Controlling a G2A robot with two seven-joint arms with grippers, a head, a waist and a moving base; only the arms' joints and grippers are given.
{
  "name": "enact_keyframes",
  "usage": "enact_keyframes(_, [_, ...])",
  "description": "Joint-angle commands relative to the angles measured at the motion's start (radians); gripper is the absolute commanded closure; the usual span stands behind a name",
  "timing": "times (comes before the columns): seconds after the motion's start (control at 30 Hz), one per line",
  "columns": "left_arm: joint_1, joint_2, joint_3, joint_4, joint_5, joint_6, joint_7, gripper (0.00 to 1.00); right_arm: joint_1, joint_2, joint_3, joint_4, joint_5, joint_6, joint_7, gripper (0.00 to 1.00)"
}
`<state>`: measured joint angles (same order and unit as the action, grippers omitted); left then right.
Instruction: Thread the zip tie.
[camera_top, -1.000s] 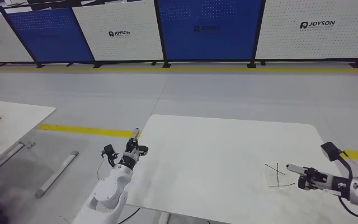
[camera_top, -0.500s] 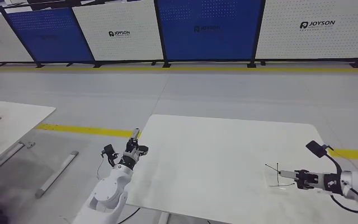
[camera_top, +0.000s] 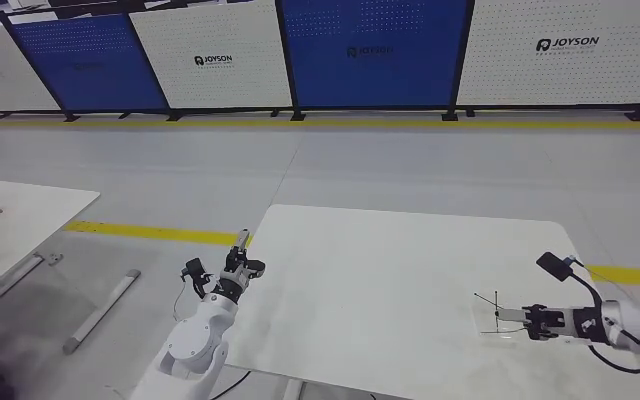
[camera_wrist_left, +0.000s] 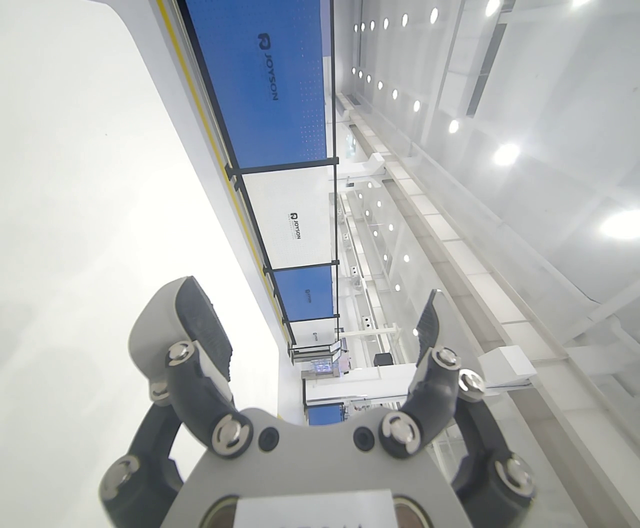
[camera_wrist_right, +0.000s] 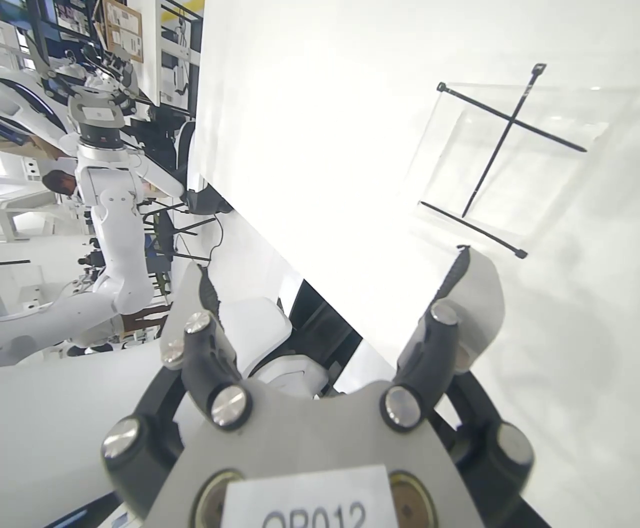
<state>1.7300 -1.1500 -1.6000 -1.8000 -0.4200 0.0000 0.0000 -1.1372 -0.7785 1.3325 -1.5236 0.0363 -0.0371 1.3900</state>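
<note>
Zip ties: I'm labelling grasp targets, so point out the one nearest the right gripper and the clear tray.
Nearest zip tie (camera_wrist_right: 472, 229), right wrist view, middle of its strap.
Clear tray (camera_wrist_right: 540, 180), right wrist view, bare part of its floor.

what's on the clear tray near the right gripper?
Three black zip ties lie there: two crossed on the clear tray, the third zip tie along its edge nearest the right gripper. The white table shows through the tray; nothing looks hidden beneath.
</note>
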Motion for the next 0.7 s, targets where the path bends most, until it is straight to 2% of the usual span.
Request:
enact_keyframes(0.0, [0.000,0.000,0.000,0.000,0.000,0.000,0.000,0.00,0.000,0.000,0.000,0.000,0.000,0.000,0.000,0.00])
enact_keyframes(0.17, [0.000,0.000,0.000,0.000,0.000,0.000,0.000,0.00,-0.004,0.013,0.018,0.073,0.042,-0.025,0.000,0.00])
enact_keyframes(0.27, [0.000,0.000,0.000,0.000,0.000,0.000,0.000,0.00,0.008,0.029,0.008,0.101,0.048,0.006,0.000,0.00])
enact_keyframes(0.43, [0.000,0.000,0.000,0.000,0.000,0.000,0.000,0.00,0.062,0.046,-0.066,0.136,0.001,0.096,0.000,0.00])
enact_keyframes(0.53, [0.000,0.000,0.000,0.000,0.000,0.000,0.000,0.00,0.098,0.046,-0.117,0.157,-0.024,0.126,0.000,0.00])
enact_keyframes(0.67, [0.000,0.000,0.000,0.000,0.000,0.000,0.000,0.00,0.098,0.046,-0.117,0.157,-0.024,0.126,0.000,0.00])
